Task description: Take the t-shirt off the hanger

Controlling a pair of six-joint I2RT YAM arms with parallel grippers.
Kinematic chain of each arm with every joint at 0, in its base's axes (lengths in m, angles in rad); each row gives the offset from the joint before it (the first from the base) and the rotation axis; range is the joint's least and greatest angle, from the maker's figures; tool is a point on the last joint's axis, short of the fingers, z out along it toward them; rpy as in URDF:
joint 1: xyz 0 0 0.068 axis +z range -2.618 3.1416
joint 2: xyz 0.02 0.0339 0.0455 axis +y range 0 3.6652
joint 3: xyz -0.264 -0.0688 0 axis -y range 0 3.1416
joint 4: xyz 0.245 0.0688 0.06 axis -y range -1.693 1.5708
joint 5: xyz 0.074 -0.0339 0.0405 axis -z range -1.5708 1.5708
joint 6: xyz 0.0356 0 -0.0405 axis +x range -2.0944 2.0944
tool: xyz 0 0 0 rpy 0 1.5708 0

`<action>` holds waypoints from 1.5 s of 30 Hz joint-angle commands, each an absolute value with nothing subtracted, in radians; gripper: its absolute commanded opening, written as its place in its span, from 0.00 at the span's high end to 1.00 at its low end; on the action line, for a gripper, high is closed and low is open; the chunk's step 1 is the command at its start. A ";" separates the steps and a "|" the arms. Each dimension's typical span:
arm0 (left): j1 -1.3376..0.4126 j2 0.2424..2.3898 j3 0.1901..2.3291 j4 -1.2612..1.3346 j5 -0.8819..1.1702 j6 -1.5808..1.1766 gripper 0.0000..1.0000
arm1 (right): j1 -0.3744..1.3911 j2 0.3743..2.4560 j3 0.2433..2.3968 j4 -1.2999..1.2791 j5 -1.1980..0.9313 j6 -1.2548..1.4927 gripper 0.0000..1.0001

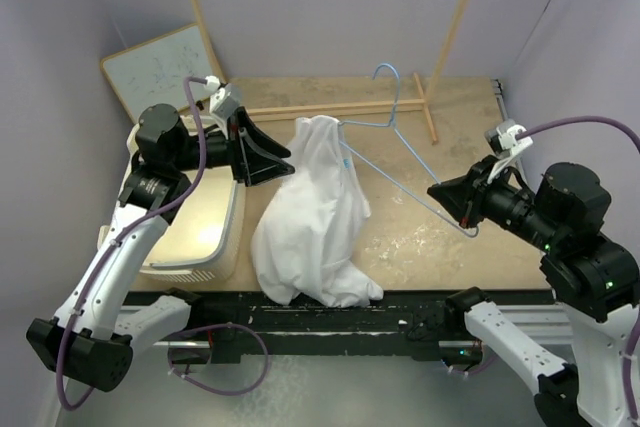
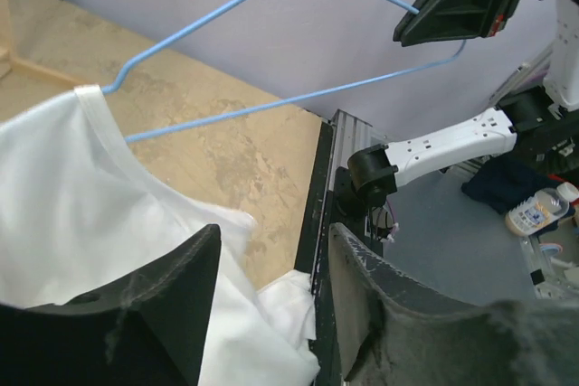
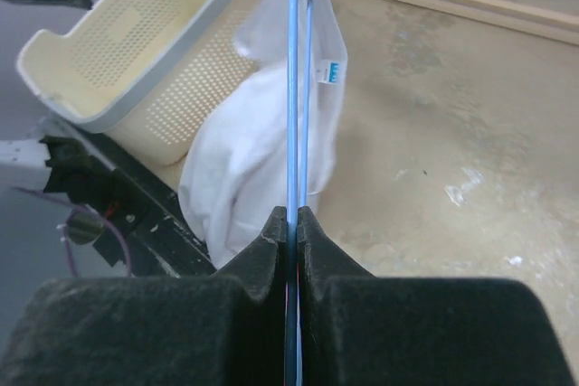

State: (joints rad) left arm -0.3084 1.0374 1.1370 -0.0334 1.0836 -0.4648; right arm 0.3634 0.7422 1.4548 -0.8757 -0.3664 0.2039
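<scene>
Top external view: right gripper (image 1: 441, 193) pinches the stiff hanger (image 1: 416, 144), left gripper (image 1: 286, 164) gapes empty beside the limp t-shirt (image 1: 315, 217), best grabbed near the collar.

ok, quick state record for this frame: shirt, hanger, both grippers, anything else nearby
t-shirt: collar caught over one end of the hanger, lower part heaped on the table
hanger: held up at its opposite corner, mostly bare wire
right gripper: shut on the hanger
left gripper: open, holding nothing, next to the t-shirt
basket: on the left gripper's side of the t-shirt
task: not done
</scene>
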 commanded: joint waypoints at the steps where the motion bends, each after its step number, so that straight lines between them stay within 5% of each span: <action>1: -0.312 1.014 1.136 -0.099 0.957 -0.384 0.43 | 0.359 0.775 1.522 -0.929 -0.193 0.234 1.00; 11: -0.312 0.892 1.095 -0.349 0.593 -0.243 0.43 | 0.360 0.855 1.499 -0.985 -0.318 0.205 1.00; 23: -0.311 0.620 0.935 -0.432 0.405 -0.266 0.43 | 0.360 1.068 1.699 -0.739 0.082 0.273 1.00; 33: -0.312 0.490 0.863 -0.423 0.432 -0.281 0.44 | 0.360 1.354 1.953 -0.454 0.179 0.282 1.00; 45: -0.311 0.506 0.941 -0.480 0.509 -0.264 0.43 | 0.359 1.628 2.257 -0.418 0.212 0.259 1.00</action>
